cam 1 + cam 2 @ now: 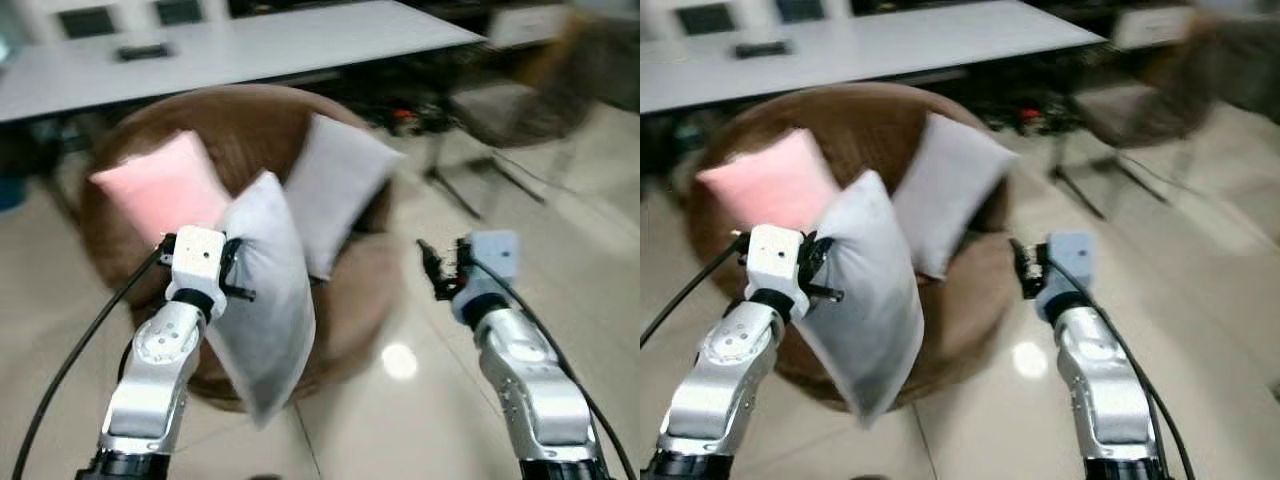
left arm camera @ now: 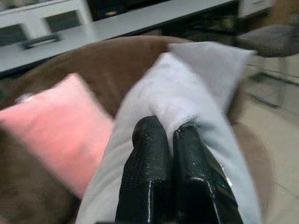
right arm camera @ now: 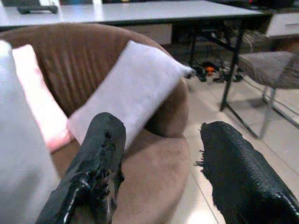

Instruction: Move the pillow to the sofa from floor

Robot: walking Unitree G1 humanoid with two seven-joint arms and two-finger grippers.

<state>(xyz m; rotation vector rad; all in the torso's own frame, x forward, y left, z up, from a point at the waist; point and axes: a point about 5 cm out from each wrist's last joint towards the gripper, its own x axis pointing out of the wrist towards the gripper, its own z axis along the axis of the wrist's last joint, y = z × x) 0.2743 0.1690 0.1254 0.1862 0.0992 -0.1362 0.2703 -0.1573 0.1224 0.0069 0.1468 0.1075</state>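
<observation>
Left end effector pinches grey pillow, hiding sofa.

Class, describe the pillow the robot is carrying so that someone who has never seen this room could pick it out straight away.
Start at the round brown sofa in front of the long white table. Two pillows lean on its backrest, a pink pillow and a pale grey pillow. The carried pillow is the pale one hanging at the sofa's front, pinched by the left gripper, not resting on the seat.

Office lounge: long desk, chair, round sofa.
</observation>
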